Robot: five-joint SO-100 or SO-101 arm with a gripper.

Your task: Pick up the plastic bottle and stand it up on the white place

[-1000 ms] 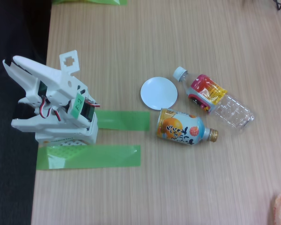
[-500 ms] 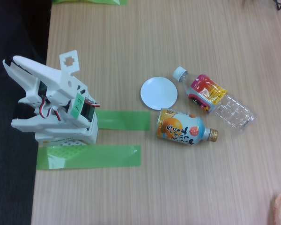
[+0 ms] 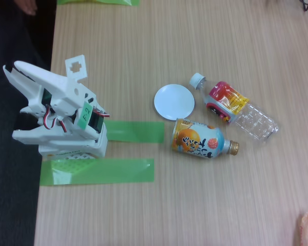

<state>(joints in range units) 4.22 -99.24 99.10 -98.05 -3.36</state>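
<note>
Clear plastic bottle with a white screw cap and red-pink and yellow wrap label [image 3: 234, 108] lies on its side on the pale wooden surface [image 3: 195, 205], its cap just beside the small flat round white disc [image 3: 174, 102]. A shorter orange-and-light-blue bottle-can with a gold cap [image 3: 203, 140] lies just beside both, so a reach could nudge it or seize it by mistake. The smooth round body may roll or slip. The white arm's claw [image 3: 20, 110] sits folded well away from the disc, near 2 green tape strips [image 3: 100, 170]; its jaws look parted and hold nothing.
</note>
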